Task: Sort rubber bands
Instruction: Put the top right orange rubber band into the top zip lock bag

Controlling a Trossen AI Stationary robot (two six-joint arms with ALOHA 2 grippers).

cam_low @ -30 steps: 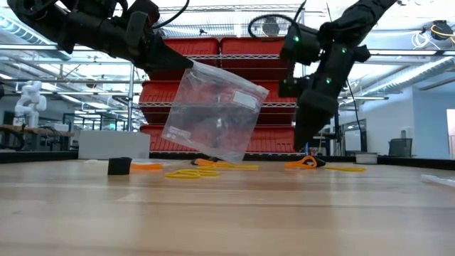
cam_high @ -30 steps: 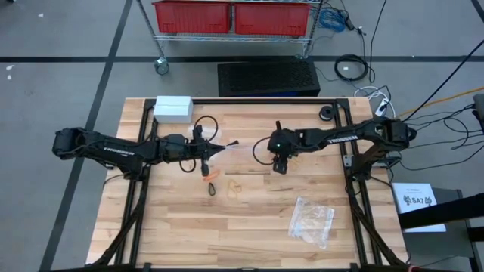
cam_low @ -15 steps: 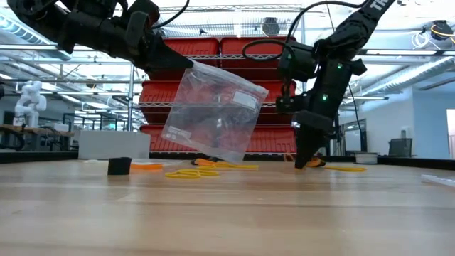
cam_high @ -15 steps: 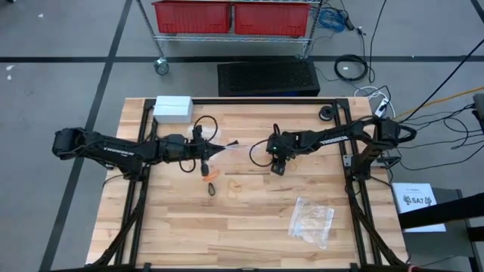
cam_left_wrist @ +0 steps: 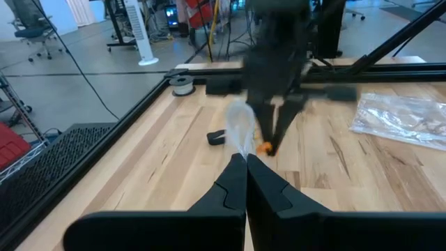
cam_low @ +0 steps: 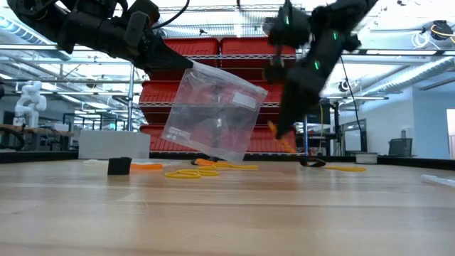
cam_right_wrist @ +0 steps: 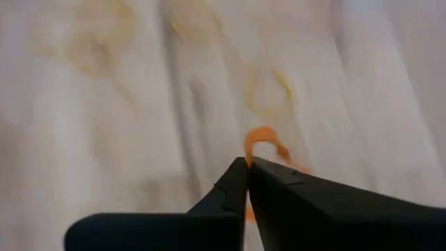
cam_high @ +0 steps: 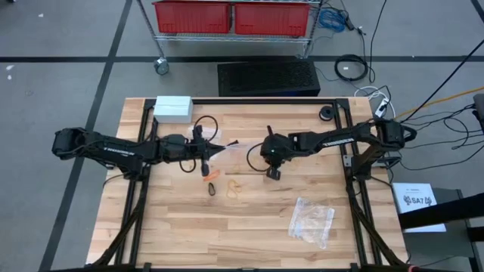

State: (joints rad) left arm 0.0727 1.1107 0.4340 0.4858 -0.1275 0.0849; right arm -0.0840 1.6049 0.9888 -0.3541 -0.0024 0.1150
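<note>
You are pinching a limp, feather-light orange rubber band (cam_right_wrist: 263, 150) in the closed right gripper (cam_right_wrist: 247, 164) at frame center, while the left gripper (cam_left_wrist: 246, 159) is clamping the clear bag (cam_low: 213, 110).

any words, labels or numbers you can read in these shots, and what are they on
"SA7", then a small mark too small to read: on the white sheet on the grey stand right of the table.
White lettering on the left arm: too small to read.
White lettering on the right arm: too small to read.
White box on the table: no text visible.
Low view and both wrist views: nothing legible.
</note>
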